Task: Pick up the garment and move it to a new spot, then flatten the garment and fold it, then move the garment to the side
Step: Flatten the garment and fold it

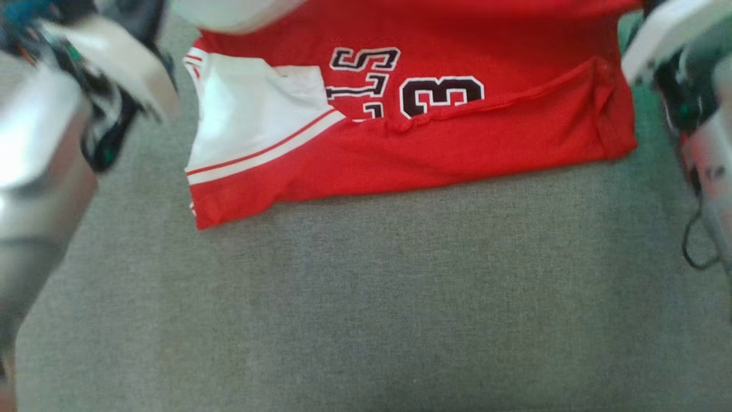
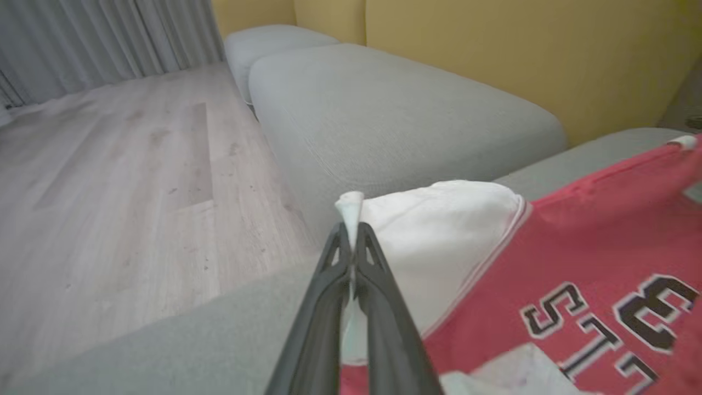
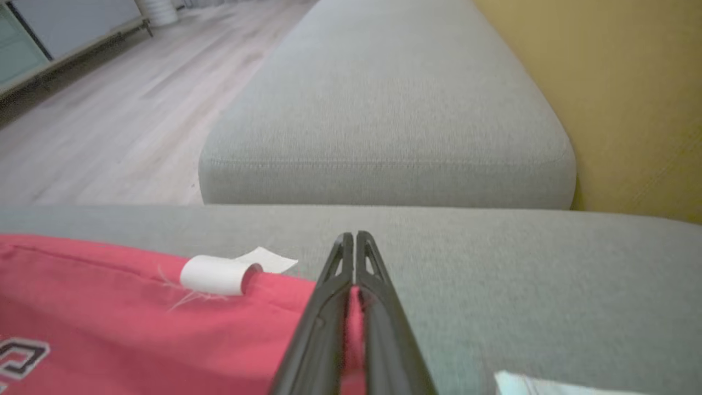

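The garment (image 1: pixel 457 143) is a red jersey with a white sleeve and dark numbers. It lies on the grey sofa cushion (image 1: pixel 366 297), with its far part running out of the top of the head view. My left gripper (image 2: pixel 351 227) is shut on the white sleeve fabric (image 2: pixel 439 230), and a white tip pokes out past its fingertips. My right gripper (image 3: pixel 351 236) is shut on the garment's red edge (image 3: pixel 109 307), with red cloth showing between its fingers beside a rolled white label (image 3: pixel 216 274). My pale left arm (image 1: pixel 40 143) and right arm (image 1: pixel 703 114) flank the garment.
A second grey cushion (image 2: pixel 395 120) adjoins the one I work on, with the yellow backrest (image 2: pixel 521 55) behind it. Wooden floor (image 2: pixel 109 192) and grey curtains (image 2: pixel 98 38) lie beyond the cushion's edge. A black cable (image 1: pixel 695 240) hangs by my right arm.
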{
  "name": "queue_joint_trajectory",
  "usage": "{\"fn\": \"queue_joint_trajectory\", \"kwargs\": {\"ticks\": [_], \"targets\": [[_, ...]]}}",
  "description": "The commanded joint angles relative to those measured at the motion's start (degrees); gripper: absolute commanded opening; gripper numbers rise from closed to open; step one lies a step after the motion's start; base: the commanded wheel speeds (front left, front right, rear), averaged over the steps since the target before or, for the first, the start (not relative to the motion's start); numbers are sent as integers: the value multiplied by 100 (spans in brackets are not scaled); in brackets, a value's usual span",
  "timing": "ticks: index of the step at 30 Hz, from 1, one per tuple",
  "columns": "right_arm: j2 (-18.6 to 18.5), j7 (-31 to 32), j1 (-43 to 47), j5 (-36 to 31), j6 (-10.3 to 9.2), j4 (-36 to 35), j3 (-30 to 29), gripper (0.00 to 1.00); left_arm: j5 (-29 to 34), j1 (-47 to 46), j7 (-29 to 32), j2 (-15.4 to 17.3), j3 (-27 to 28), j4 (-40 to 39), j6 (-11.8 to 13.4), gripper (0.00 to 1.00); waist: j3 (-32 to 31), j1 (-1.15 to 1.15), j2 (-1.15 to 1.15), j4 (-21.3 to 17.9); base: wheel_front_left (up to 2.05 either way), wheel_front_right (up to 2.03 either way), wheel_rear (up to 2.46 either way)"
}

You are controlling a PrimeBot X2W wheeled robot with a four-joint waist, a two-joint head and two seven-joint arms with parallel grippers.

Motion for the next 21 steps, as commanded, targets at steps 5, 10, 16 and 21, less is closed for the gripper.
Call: {"fn": "queue_joint_trajectory", "kwargs": {"ticks": [5, 10, 16, 21], "targets": [[-385, 256, 427, 423, -4, -392, 512, 0, -542, 251, 344, 890, -244, -953, 11, 0, -337, 1, 0, 128, 0, 0, 0], [-752, 607, 854, 901, -4, -704, 1006, 0, -949, 673, 660, 1404, -552, -1590, 11, 0, -606, 1, 0, 138, 0, 0, 0], [-1189, 1209, 1246, 1466, -4, -1103, 1557, 0, -1372, 1115, 1161, 1885, -1099, -2361, 11, 0, -823, 1, 0, 131, 0, 0, 0], [-1527, 1687, 1437, 1755, -4, -1383, 1974, 0, -1512, 1255, 1332, 2056, -1363, -2667, 10, 0, -891, 1, 0, 123, 0, 0, 0]]}}
